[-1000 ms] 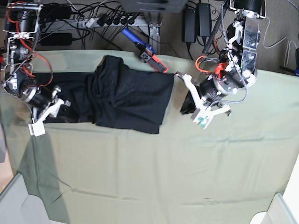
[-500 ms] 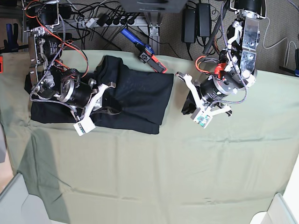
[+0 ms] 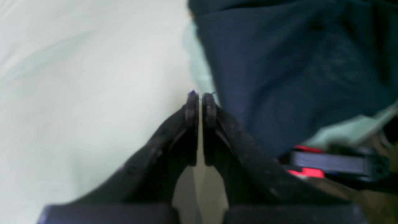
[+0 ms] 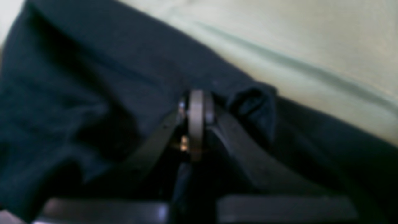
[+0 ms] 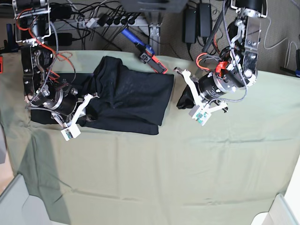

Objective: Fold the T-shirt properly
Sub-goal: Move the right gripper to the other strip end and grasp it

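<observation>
The black T-shirt lies bunched and partly folded at the back left of the pale green cloth. My right gripper is over its left part. In the right wrist view the gripper is shut, tips against the black fabric, with a raised fold beside one finger; no cloth shows between the jaws. My left gripper hangs just right of the shirt's right edge. In the left wrist view it is shut and empty over the green cloth, beside the shirt.
A red-and-black tool lies at the table's back edge near the shirt and shows in the left wrist view. A blue tool, cables and power bricks sit behind. White bin corners stand at the front.
My right gripper swept from the shirt's left end rightward over the shirt, then drew back left and down a little. My left arm shifted slightly left, toward the shirt's edge.
</observation>
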Controlling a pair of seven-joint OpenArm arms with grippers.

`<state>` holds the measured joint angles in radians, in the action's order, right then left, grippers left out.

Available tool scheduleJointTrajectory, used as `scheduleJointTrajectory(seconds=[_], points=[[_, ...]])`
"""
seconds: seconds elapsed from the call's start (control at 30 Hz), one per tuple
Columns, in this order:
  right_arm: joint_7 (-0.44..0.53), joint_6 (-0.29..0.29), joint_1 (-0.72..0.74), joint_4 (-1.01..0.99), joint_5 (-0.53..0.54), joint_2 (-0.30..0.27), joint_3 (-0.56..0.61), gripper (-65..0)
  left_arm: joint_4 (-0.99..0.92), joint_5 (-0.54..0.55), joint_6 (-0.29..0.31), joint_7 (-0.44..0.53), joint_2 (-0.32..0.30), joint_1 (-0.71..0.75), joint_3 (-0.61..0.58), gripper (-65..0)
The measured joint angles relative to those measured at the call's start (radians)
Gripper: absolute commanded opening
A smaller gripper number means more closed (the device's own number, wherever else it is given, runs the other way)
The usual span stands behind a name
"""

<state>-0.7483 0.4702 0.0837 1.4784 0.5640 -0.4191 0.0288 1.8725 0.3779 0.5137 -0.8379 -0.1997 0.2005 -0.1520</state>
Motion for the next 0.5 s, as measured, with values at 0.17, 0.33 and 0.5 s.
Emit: scheduleJointTrajectory(seconds=[0.17,0.33,0.5], points=[[-0.006,0.002,0.030,-0.023,0.080,-0.005,0.000,-65.0,0.000,0.001,0.000,0.000,0.000,-0.001,0.000,-62.6],[-0.095,0.002,0.030,0.058,0.166,-0.005,0.000,-65.0,0.000,-0.012,0.000,0.000,0.000,0.000,0.000,-62.6],[-0.103,0.002,0.030,0.092,0.136,0.001,-0.119,-65.0,0.000,-0.012,0.001,0.000,0.000,0.000,0.000,-62.6]])
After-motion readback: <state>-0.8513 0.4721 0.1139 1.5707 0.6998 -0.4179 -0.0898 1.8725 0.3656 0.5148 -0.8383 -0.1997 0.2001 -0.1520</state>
